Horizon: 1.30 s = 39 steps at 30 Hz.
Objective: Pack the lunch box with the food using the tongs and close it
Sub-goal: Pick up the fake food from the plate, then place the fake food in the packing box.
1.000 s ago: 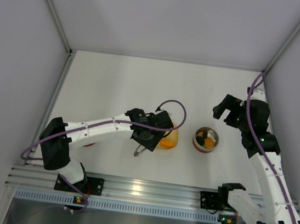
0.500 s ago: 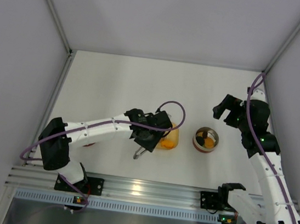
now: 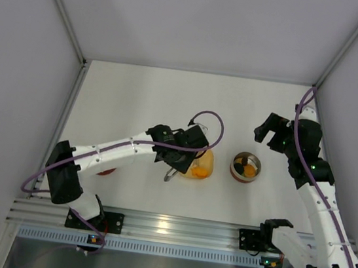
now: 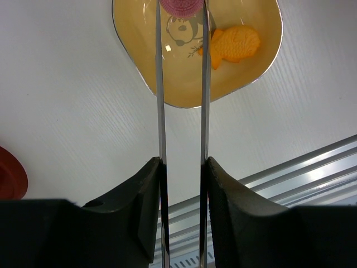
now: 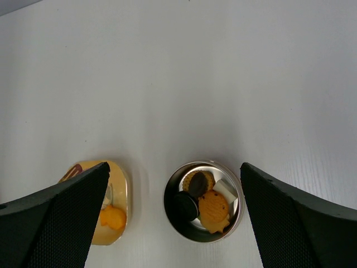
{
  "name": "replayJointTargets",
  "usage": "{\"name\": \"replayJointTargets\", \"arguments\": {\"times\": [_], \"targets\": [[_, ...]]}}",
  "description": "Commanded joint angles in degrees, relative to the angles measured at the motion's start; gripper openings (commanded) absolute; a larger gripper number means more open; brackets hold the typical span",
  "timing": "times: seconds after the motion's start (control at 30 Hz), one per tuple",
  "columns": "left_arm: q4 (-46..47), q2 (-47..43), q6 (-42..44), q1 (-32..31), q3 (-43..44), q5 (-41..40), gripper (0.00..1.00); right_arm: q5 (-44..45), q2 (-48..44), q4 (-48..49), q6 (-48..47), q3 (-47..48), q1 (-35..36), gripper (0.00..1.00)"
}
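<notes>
My left gripper is shut on the tongs, one slim silver arm against each finger. The tongs reach over the yellow dish; a pink piece of food sits between their tips at the top edge. An orange fish-shaped piece lies in the dish beside them. The lunch box stands open to the right, holding dark and orange cookie pieces. My right gripper hangs open above it, holding nothing. The red lid lies on the table to the left.
From above, the dish and the lunch box stand side by side near the table's front. The lid is partly under the left arm. An aluminium rail runs along the near edge. Grey walls enclose the table.
The left gripper has shifted right and farther over the dish with the tongs, and its jaws have squeezed the tongs' arms closer together. The right arm has not moved.
</notes>
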Motion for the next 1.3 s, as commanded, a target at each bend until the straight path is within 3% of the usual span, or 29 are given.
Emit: {"name": "replayJointTargets", "arguments": {"times": [0.0, 0.33, 0.77, 1.27], "targets": [[0.46, -2.53, 0.79, 0.17, 3.54, -2.31, 0.40, 0.73, -0.73, 0.69, -0.69, 1.96, -0.04, 1.00], [3.19, 0.81, 4.30, -0.18, 12.42, 3.14, 0.38, 0.73, -1.17, 0.17, -0.69, 2.22, -0.13, 0.99], [2.49, 13.03, 8.35, -8.17, 27.09, 4.28, 0.39, 2.58, -2.22, -0.98, -0.95, 2.40, -0.13, 0.99], [3.80, 17.69, 8.44, -10.20, 26.58, 6.66, 0.40, 2.40, -2.57, -1.06, -1.13, 2.22, -0.13, 0.99]]}}
